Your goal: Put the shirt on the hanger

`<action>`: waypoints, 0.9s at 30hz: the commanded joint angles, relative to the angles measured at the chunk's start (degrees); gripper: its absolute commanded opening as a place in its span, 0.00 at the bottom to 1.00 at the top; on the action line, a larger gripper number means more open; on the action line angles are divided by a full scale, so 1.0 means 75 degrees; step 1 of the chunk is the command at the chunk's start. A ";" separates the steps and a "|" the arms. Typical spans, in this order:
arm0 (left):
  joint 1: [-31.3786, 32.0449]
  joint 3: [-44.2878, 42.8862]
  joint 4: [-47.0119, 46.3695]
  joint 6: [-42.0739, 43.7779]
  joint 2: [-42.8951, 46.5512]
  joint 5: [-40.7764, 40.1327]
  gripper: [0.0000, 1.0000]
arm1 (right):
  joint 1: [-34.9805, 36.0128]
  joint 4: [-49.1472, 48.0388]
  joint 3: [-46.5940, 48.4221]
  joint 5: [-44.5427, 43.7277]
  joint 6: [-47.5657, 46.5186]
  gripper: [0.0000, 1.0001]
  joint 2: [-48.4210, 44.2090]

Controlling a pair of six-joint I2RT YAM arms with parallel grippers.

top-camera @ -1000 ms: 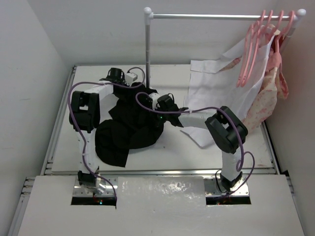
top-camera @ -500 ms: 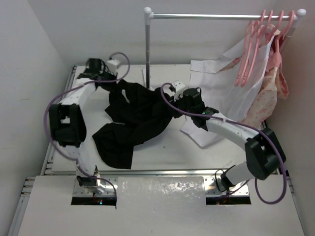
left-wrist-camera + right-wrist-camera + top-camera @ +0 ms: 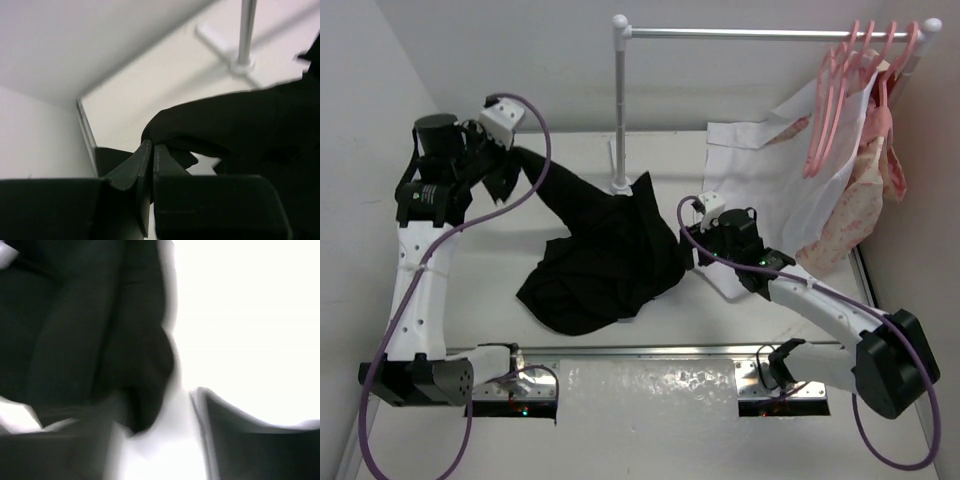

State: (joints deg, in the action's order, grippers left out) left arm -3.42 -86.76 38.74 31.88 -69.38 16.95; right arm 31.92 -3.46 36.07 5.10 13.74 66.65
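The left gripper (image 3: 148, 150) was clamped on an edge of the black shirt (image 3: 610, 250), which stretched taut from it. The right gripper (image 3: 688, 240), fingers apart, straddled the shirt's right fold.

The left gripper (image 3: 151, 145) has its fingers pressed together on a fold of the black shirt (image 3: 240, 120), which stretches off right above the white table (image 3: 150, 90). The rack pole (image 3: 246, 30) stands behind the shirt.

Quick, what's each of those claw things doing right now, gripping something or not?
Left gripper: shut on the shirt.
Right gripper: open, fingers apart at the shirt's edge, though its view is blurred.
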 commanded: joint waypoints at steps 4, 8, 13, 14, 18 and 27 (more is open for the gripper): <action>-0.0013 0.1887 0.0963 0.1068 0.0368 -0.0013 0.00 | -0.0436 0.2044 0.0052 -0.2975 0.1227 0.99 0.0197; -0.0013 0.2275 0.1186 0.1398 0.0509 0.0494 0.00 | 0.0323 0.0770 0.0100 -0.2685 0.0468 0.94 -0.0379; -0.0013 0.2673 0.0905 0.1269 0.0346 -0.0384 0.00 | 0.0865 0.0438 0.1001 -0.2157 -0.0144 0.90 0.1059; -0.0001 0.2720 0.0858 0.1246 0.0310 -0.0501 0.00 | 0.0853 0.0438 0.1153 -0.2169 -0.0144 0.88 0.1352; -0.0013 0.3025 0.0577 0.1234 0.0275 -0.0772 0.00 | 0.0795 0.0941 0.2172 -0.2285 -0.0215 0.60 0.2736; -0.0013 0.3306 0.0401 0.1269 0.0240 -0.0783 0.00 | 0.0349 0.0697 0.2854 -0.1573 0.0289 0.62 0.3768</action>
State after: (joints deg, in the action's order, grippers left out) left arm -3.44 -62.43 44.64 40.73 -67.99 11.46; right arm 35.22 4.36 55.33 -10.83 14.46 94.11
